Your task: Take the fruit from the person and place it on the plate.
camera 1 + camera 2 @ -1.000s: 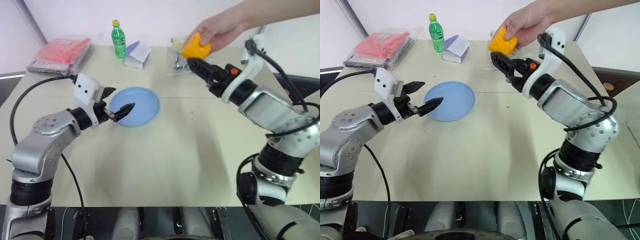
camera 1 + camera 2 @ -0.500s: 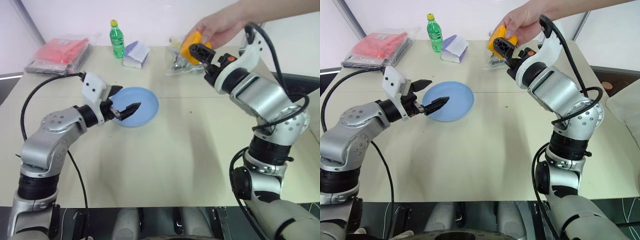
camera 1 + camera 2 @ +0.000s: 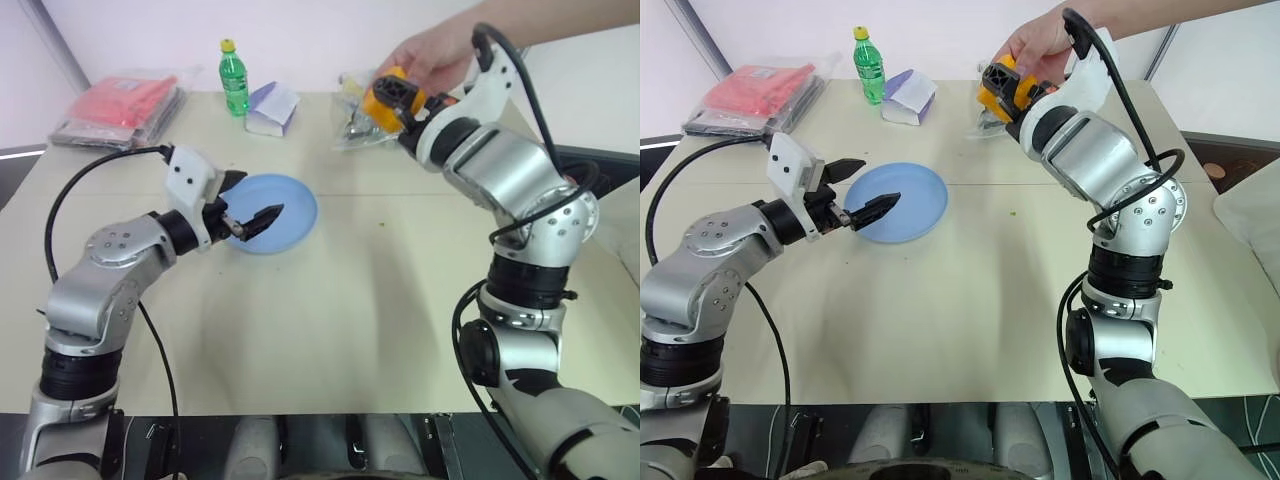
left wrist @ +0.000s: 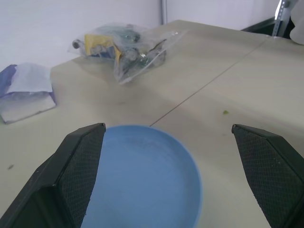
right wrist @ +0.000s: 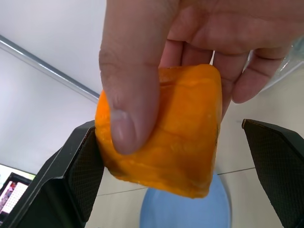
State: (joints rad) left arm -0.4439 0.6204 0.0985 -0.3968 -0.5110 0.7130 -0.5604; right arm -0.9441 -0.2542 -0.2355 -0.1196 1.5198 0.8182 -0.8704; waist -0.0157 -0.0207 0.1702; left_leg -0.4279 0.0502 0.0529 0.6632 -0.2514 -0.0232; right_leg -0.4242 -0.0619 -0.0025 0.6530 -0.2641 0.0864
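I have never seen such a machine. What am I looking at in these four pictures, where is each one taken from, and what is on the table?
This is a humanoid robot with two arms, each ending in a two-fingered black gripper. Two pictures come from cameras in its head, looking down over the arms; the other two come from a camera on each wrist, looking along that gripper's fingers.

On the beige table lie a round light blue plate, a green plastic bottle, a red flat packet, a white and purple paper pack and a clear bag of mixed items.

A person's hand holds out an orange-yellow blocky toy fruit. The right gripper is open around the fruit, not closed on it. The left gripper is open above the plate.
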